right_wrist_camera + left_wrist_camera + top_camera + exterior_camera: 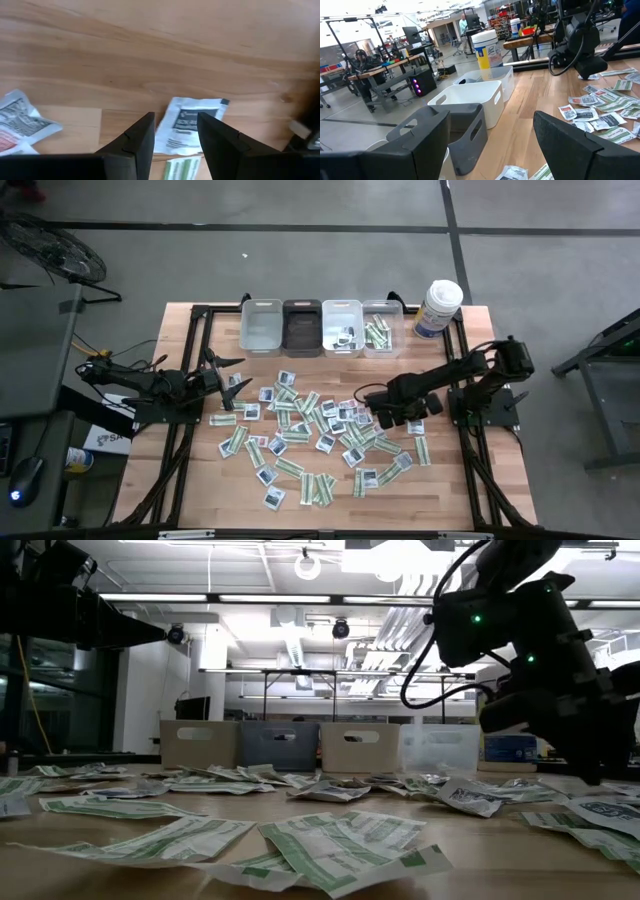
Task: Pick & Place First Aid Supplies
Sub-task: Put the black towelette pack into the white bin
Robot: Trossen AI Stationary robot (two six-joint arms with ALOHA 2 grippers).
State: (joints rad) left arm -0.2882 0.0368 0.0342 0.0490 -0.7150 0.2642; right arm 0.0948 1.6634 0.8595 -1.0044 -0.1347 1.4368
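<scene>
Holding packets [376,334], seemingly only two right-hand bins [381,328].

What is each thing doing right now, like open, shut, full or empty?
Left gripper: open, holding nothing.
Right gripper: open above a white packet.
Packets: scattered flat on the table.
Clear bin: holds green packets.
Canister: upright, lid on.

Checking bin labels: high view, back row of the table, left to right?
White plastic bin → dark grey plastic bin → white plastic bin holding dark-marked packets → clear plastic bin holding green-and-white strip packets → tall white round canister with blue label.
</scene>
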